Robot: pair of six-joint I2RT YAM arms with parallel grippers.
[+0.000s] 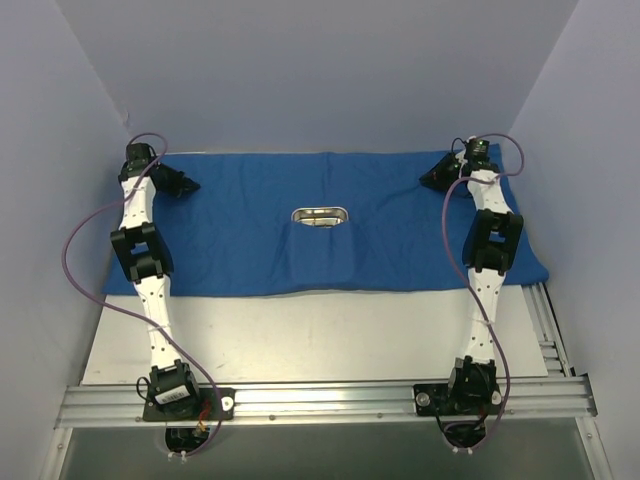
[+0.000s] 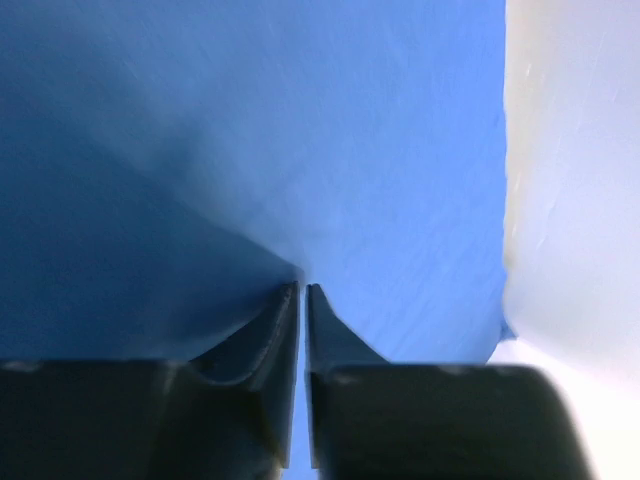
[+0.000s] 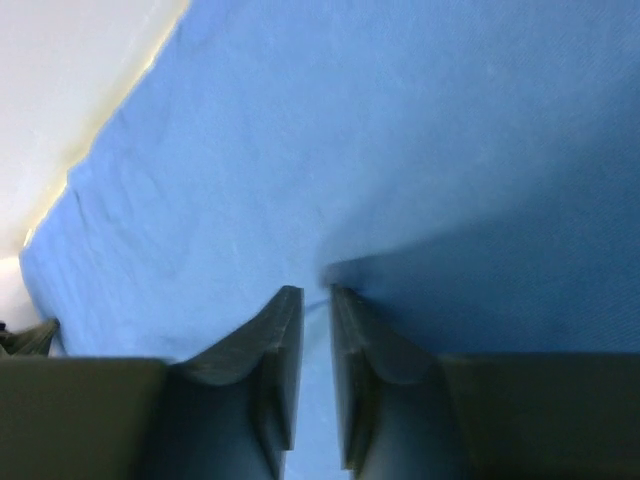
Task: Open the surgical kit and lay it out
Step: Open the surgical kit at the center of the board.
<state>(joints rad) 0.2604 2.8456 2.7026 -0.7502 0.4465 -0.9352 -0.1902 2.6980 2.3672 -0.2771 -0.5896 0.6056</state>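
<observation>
The surgical kit's royal-blue cloth (image 1: 250,230) lies spread flat across the far half of the table. A small shiny steel tray (image 1: 320,216) sits at its middle. My left gripper (image 1: 185,185) is down at the cloth's far left corner, my right gripper (image 1: 432,178) at the far right corner. In the left wrist view the left gripper (image 2: 302,288) shows only a thin slit over the cloth (image 2: 350,150), where a fold runs up to the tips. In the right wrist view the right gripper (image 3: 316,292) stands slightly apart above the cloth (image 3: 350,130), a crease just ahead of it.
Bare white tabletop (image 1: 320,330) runs between the cloth's near edge and the aluminium rail (image 1: 320,400) that carries both arm bases. Pale walls close in on the left, right and back. The cloth's right corner (image 1: 535,265) reaches the table's right edge.
</observation>
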